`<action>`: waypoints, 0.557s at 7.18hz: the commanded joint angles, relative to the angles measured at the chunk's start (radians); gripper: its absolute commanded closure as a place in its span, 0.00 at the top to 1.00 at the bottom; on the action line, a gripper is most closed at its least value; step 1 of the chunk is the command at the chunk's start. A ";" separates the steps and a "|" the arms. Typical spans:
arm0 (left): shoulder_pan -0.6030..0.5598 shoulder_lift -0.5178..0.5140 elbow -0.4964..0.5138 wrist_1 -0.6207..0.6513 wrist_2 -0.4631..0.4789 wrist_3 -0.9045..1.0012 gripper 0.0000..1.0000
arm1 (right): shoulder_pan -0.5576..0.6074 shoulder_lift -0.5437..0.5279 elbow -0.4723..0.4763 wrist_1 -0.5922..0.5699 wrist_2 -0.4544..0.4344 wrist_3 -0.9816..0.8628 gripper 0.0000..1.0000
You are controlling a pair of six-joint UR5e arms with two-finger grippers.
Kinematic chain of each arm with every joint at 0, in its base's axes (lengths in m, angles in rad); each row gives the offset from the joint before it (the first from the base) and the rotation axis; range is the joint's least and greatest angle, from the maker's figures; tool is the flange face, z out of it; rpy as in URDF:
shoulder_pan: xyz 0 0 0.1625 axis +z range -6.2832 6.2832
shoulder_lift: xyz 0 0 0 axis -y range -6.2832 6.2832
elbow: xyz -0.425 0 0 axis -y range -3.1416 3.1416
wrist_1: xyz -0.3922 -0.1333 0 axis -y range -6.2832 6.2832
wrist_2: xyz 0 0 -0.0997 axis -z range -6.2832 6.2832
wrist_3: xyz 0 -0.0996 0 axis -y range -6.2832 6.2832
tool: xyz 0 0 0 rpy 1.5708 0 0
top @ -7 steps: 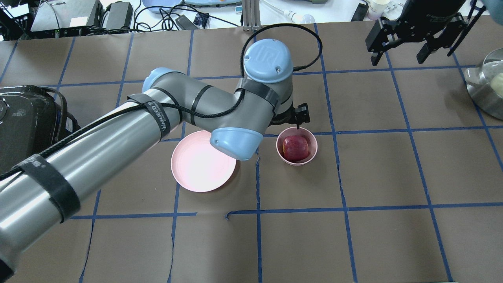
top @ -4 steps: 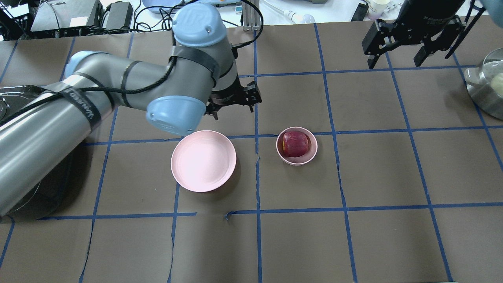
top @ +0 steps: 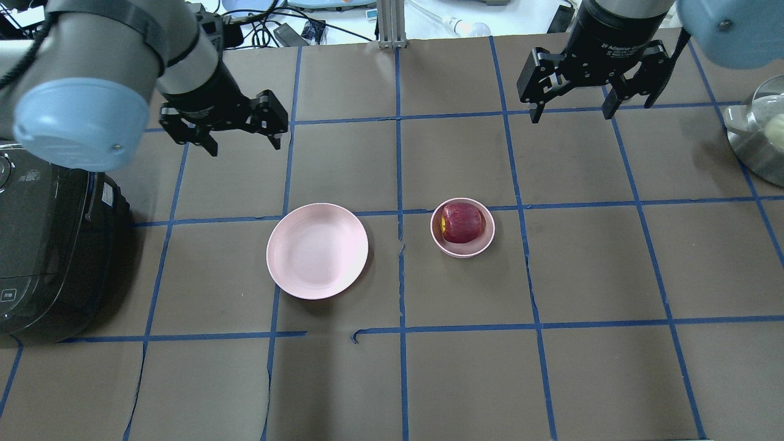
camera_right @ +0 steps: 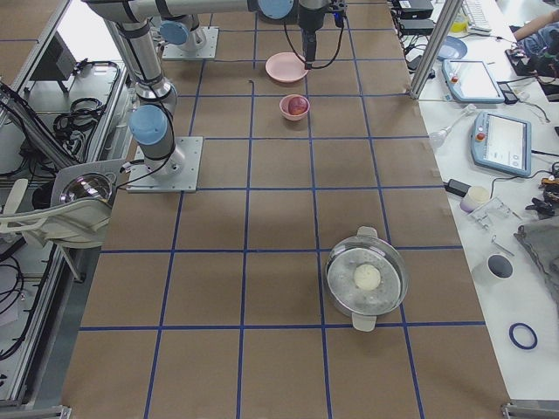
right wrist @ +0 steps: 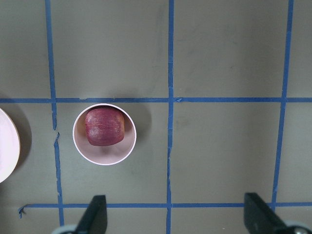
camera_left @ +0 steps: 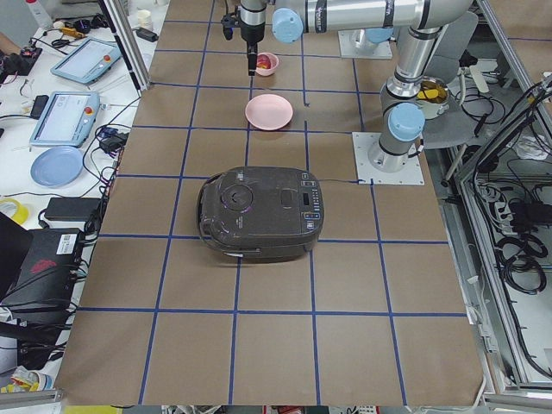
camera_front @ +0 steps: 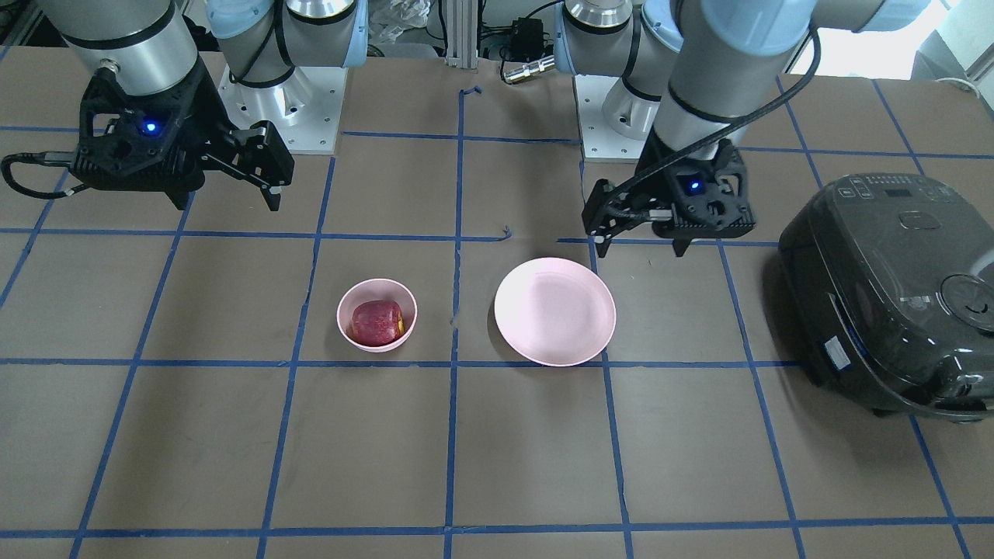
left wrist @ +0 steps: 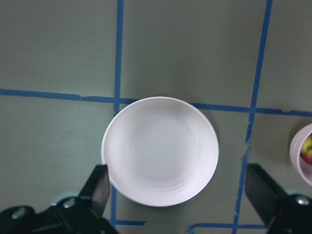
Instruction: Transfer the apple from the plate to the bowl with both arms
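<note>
1. The apple (top: 462, 222) sits inside the bowl (top: 463, 252) on the surface.
2. The plate (top: 317, 251) lies near the bowl, not touching it.
3. The left arm's fingers (top: 272, 120) are spread, gripping nothing, well apart from the bowl on the plate's side.
4. The right arm's fingers (top: 531, 81) are spread too, apart from the bowl on its other side.

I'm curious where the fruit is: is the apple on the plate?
No, the apple sits in the bowl; the plate holds nothing.

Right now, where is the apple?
In the overhead view the apple sits inside the bowl, just right of centre. The plate lies beside the bowl on its left, not touching it.
</note>
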 commanded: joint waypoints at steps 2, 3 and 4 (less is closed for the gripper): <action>0.050 0.032 0.154 -0.250 0.007 0.012 1.00 | 0.003 -0.003 0.001 0.002 0.000 0.001 1.00; 0.050 0.021 0.155 -0.243 0.009 -0.017 1.00 | 0.003 -0.001 0.001 0.002 -0.002 0.001 1.00; 0.050 0.009 0.154 -0.210 0.018 0.023 1.00 | 0.003 0.000 0.001 0.002 -0.002 0.001 1.00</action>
